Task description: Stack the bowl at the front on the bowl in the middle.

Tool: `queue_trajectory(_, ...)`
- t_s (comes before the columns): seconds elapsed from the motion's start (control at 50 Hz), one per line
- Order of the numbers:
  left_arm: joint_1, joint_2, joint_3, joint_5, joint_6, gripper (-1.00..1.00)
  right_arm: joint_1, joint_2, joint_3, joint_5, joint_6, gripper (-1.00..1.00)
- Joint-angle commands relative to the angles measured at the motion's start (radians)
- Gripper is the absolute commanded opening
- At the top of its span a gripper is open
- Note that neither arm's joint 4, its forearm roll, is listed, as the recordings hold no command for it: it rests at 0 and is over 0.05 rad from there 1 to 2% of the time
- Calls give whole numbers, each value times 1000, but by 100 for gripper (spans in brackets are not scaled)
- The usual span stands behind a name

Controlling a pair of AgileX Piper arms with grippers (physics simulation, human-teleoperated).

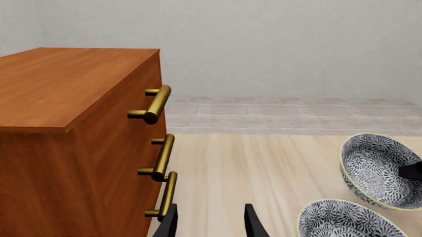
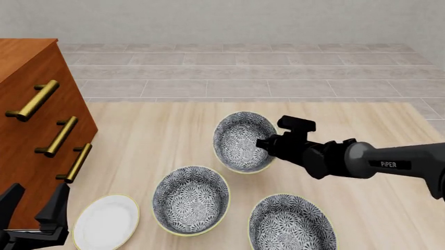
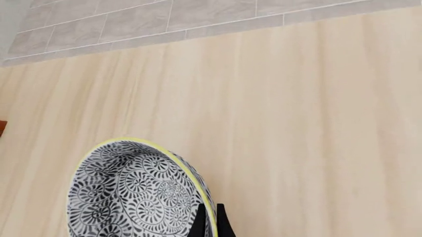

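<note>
Three floral grey-and-white bowls with yellow rims show. One bowl sits upright nearest me, right of centre. To its left and a little farther back rests the bowl in the middle [image 2: 191,199] [image 1: 343,222]. Beyond both, the bowl at the front hangs tilted, its opening turned toward me. My right gripper [image 2: 266,143] [image 3: 209,224] is shut on that bowl's right rim. My left gripper [image 2: 33,208] [image 1: 209,224] stands open and holds nothing at the front left, beside the cabinet.
A wooden cabinet [image 2: 28,120] [image 1: 66,123] with three brass handles [image 1: 158,103] fills the table's left side. A flat white plate [image 2: 106,223] lies at the front left, between my left gripper and the middle bowl. Tiled floor lies beyond the table's far edge.
</note>
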Motion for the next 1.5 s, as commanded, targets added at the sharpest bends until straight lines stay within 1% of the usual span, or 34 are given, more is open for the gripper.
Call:
queue_trajectory(0.02,2,-3,-1,2,-2,100,-31,-90,-31,50,-17,-100)
queue_trajectory(0.22,10,-26,-2,19,-1,100,-35,-178,-21,92,-55,-100)
queue_trajectory(0.32,23,-22,-5,20,-5,100,-26,-201,-12,104,-61,-100)
queue_trajectory(0.34,35,-18,-6,16,5,100,-24,-211,-12,110,-62,-100)
queue_trajectory(0.38,20,-31,-9,32,5,100,-23,-225,-12,120,-65,-100)
queue_trajectory(0.4,34,-52,-11,46,11,100,-19,-233,-12,125,-66,-100)
queue_trajectory(0.44,29,-46,-13,44,7,100,-13,-253,-11,139,-76,-100)
queue_trajectory(0.48,25,-60,-18,60,-19,100,-8,-268,-7,148,-84,-100)
queue_trajectory(0.5,15,-60,-18,62,-18,100,10,-289,3,151,-80,-100)
queue_trajectory(0.58,14,-85,-18,78,-27,100,35,-336,21,169,-85,-100)
queue_trajectory(0.68,14,-65,-9,59,-17,100,73,-393,42,195,-90,-100)
queue_trajectory(0.74,13,-59,-9,55,-16,100,109,-442,53,224,-101,-100)
queue_trajectory(0.86,6,-87,-10,79,-11,100,161,-480,59,256,-117,-100)
queue_trajectory(0.94,9,-88,-12,79,-10,100,193,-496,55,278,-97,-100)
queue_trajectory(0.98,11,-84,-13,76,-11,100,202,-517,50,293,-107,-100)
queue_trajectory(1.0,12,-76,-12,67,-10,100,229,-531,47,307,-107,-100)
queue_trajectory(1.02,11,-81,-10,70,-6,100,230,-539,47,316,-106,-100)
queue_trajectory(1.12,7,-90,-8,79,-2,100,275,-553,53,336,-83,-100)
queue_trajectory(1.14,7,-95,-9,83,-4,100,295,-560,54,336,-76,-100)
queue_trajectory(1.16,7,-99,-10,87,-4,100,288,-560,50,342,-80,-100)
queue_trajectory(1.22,11,-98,-10,85,-5,100,306,-559,48,343,-63,-100)
queue_trajectory(1.32,14,-87,-7,72,-4,100,366,-539,60,337,-21,-100)
queue_trajectory(1.44,15,-76,-3,61,-2,100,382,-540,50,369,-19,-100)
queue_trajectory(1.5,12,-80,-4,65,0,100,392,-539,54,368,-26,-100)
